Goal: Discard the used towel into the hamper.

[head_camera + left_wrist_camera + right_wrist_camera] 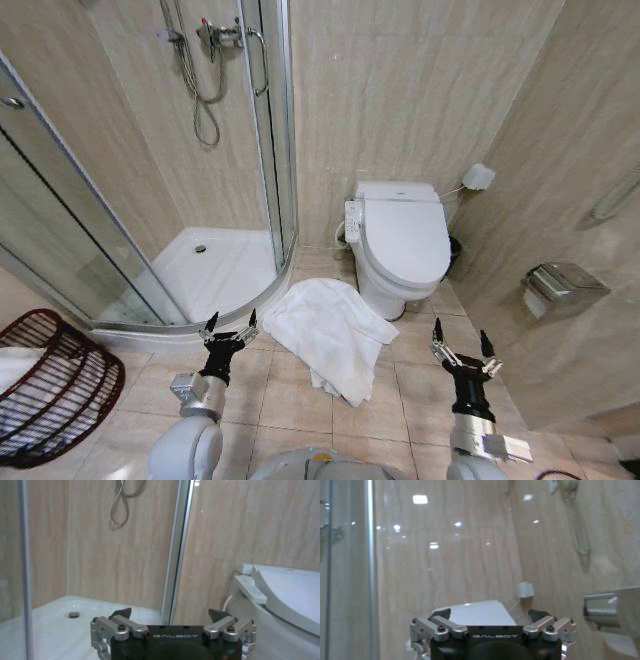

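Note:
A crumpled white towel (328, 335) lies on the tiled floor between the shower base and the toilet. The hamper (52, 390), a reddish-brown openwork basket with something white inside, stands at the far left of the head view. My left gripper (231, 323) is raised just left of the towel, open and holding nothing; its fingertips (121, 612) stand wide apart in the left wrist view. My right gripper (461, 341) is held up to the right of the towel, in front of the toilet, also open and holding nothing.
A white toilet (402, 243) stands against the back wall. The curved glass shower enclosure (150, 230) with its raised white base fills the left. A metal paper holder (562, 287) hangs on the right wall. A small dark bin (455, 252) sits beside the toilet.

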